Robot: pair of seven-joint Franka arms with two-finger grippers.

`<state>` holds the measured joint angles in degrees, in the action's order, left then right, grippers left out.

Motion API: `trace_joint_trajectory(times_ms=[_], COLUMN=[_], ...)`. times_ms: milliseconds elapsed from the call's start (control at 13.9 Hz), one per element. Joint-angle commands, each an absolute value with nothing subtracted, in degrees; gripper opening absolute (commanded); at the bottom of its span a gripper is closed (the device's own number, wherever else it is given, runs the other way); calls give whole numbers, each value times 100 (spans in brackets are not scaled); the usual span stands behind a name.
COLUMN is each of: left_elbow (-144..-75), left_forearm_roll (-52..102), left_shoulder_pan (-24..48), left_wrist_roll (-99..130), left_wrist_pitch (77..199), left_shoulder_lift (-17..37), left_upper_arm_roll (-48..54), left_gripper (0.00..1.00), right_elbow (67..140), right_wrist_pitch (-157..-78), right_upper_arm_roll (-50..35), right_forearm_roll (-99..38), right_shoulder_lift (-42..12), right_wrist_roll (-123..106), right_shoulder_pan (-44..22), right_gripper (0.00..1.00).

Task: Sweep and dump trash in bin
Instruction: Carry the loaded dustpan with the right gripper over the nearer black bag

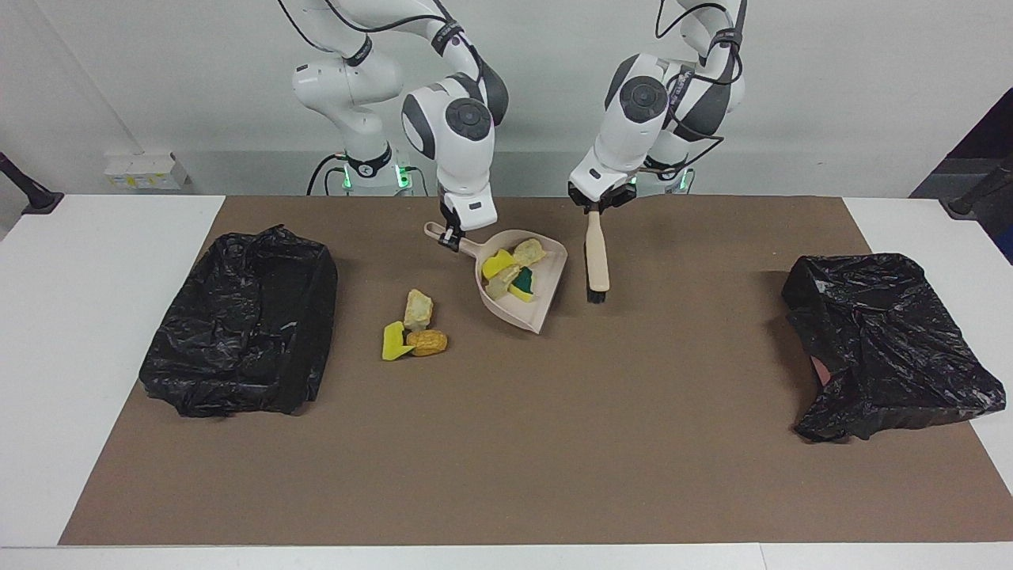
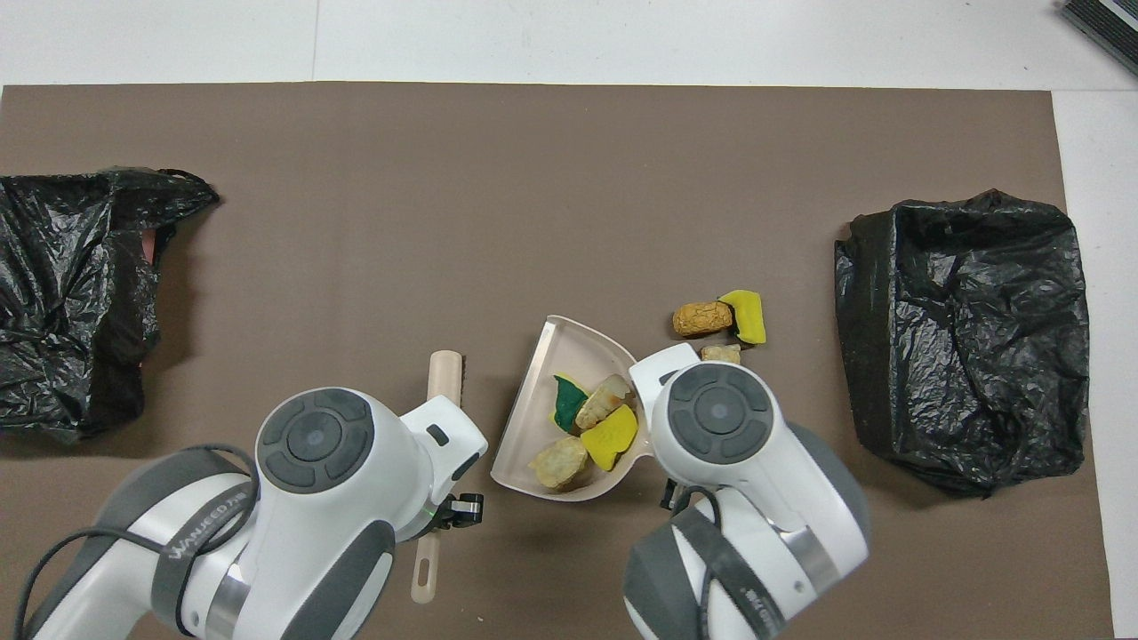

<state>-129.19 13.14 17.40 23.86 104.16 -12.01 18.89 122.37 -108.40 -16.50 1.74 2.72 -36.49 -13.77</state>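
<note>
A beige dustpan (image 1: 538,305) (image 2: 553,351) carries several trash scraps (image 1: 513,269) (image 2: 594,425): yellow, beige and one green-and-yellow. My right gripper (image 1: 451,236) is shut on its handle and holds the pan slightly tilted, just above the brown mat. Beside the pan, toward the left arm's end, hangs the beige brush (image 1: 596,257) (image 2: 442,378) with its bristles down at the mat. My left gripper (image 1: 592,209) is shut on its handle. Three loose trash pieces (image 1: 415,328) (image 2: 716,318) lie on the mat between the pan and a black-bag-lined bin (image 1: 237,332) (image 2: 969,338).
A second black-bag-lined bin (image 1: 882,340) (image 2: 71,293) sits at the left arm's end of the mat. The brown mat (image 1: 554,443) covers most of the white table. In the overhead view my right arm's wrist hides the dustpan handle and part of one loose scrap.
</note>
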Motion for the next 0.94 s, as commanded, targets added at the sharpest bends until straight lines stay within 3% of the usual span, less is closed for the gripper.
trace_joint_trajectory(times_ms=[0,216,504,647,863], left_elbow=[-13376,-13798,-14193,-14395,-14449], left_forearm_roll=[1239,1353,1942,2169,2434], left_shoulder_pan=[1687,1705,1758,1767,1828], left_wrist_roll=[2635,3584,3945,3990,3999], left_wrist_pitch=[10617,11135,11783,12040,12120], left_shoulder_lift=[-1617,-1696,-1723,-1722,-1731], left_upper_arm_roll=[2397,3048,3813,4034,4043], left_gripper=[0,0,0,0,0], right_elbow=[12165,11928,11383,11303,11285], right_wrist_pitch=[-10276,-9793,-9422,-9562,-10412], right_upper_arm_roll=[-1093,40,1271,1948,2705], right_forearm_roll=[246,263,868,1062,1939], right_shoulder_lift=[781,1151,1187,1125,1099], right_wrist_roll=[-4418,-5525,-6458,-7115,-7952], right_shoulder_pan=[-1283,-1283,-1275,-1274,-1274], right_gripper=[0,0,0,0,0])
